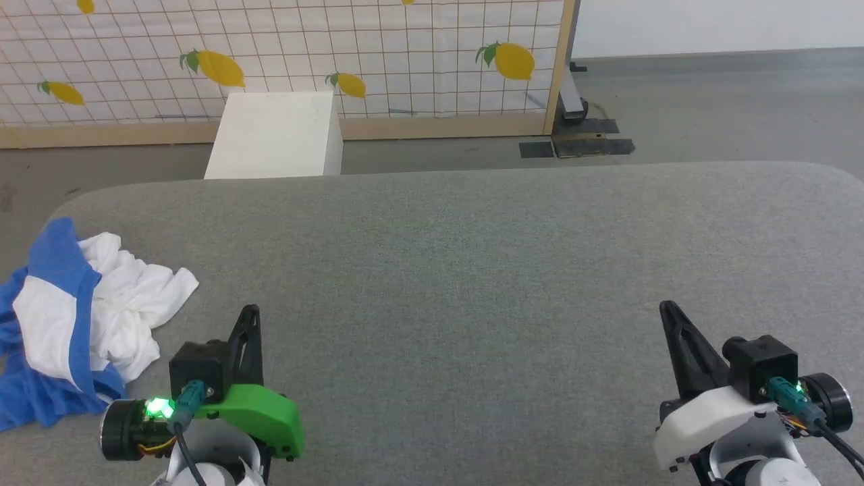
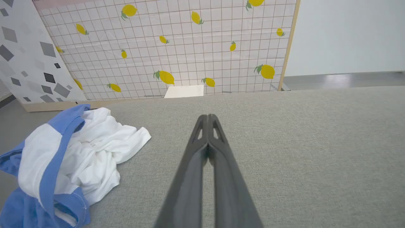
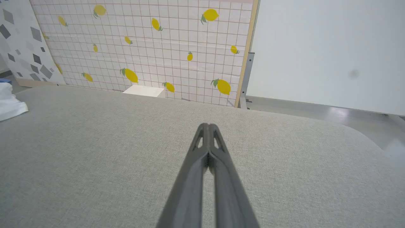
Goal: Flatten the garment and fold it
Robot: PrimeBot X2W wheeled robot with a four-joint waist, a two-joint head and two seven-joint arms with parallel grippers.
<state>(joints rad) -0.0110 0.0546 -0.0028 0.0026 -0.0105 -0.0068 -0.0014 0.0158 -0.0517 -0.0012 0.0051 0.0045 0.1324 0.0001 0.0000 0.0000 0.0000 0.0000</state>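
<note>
The garment (image 1: 88,317) lies crumpled in a heap at the table's left edge, white body bunched up with blue sleeves and a blue band across it; part of the blue hangs over the edge. In the left wrist view the garment (image 2: 72,161) sits to the left of my fingers. My left gripper (image 1: 251,312) is shut and empty, just right of the heap and apart from it; its tips (image 2: 208,116) meet. My right gripper (image 1: 667,307) is shut and empty at the lower right, tips (image 3: 208,125) together. A white corner of the garment (image 3: 9,103) shows at the far left.
The grey fabric-covered table (image 1: 472,270) spreads wide between the grippers, with rounded far corners. Beyond it stand a white box (image 1: 277,135) on the floor and a lemon-print grid panel (image 1: 283,54) with a wooden frame. Grey floor lies to the right.
</note>
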